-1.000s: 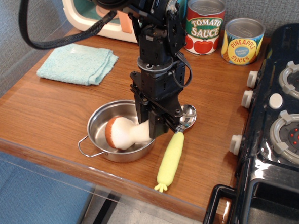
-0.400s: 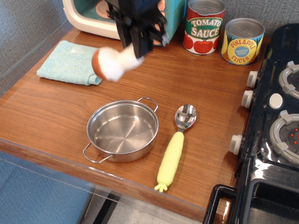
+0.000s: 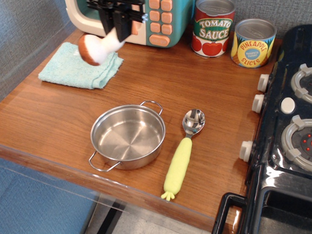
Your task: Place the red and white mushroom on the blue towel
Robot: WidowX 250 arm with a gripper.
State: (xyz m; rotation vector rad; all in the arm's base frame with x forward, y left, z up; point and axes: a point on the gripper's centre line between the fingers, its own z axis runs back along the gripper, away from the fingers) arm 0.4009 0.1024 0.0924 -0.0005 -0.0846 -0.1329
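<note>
1. The hand [image 3: 118, 30] is seen at the top of the view, at about 11 o'clock from the steel pan [image 3: 128, 136], in front of the teal toy microwave [image 3: 157, 11].
2. The red and white mushroom [image 3: 97, 46] is clamped by its white stem between the dark fingers [image 3: 123, 23].
3. The mushroom is held tilted, with its reddish-brown cap pointing toward 8 o'clock from the hand, below and to the left of the fingers.
4. The cap is seen over the right-hand part of the blue towel [image 3: 73, 68]; whether it touches the cloth cannot be told.
5. The towel lies on the wooden bench [image 3: 196, 88] at 10 o'clock from the pan, well apart from it.
6. A yellow-handled spoon [image 3: 183, 158] lies just beside the pan, at its 3 o'clock.
7. A tomato sauce can [image 3: 213, 26] and a pineapple slices can [image 3: 253, 42] stand at the back of the bench, at 1 o'clock from the pan.
8. A black toy stove [image 3: 295, 135] is seen at the right edge.
</note>
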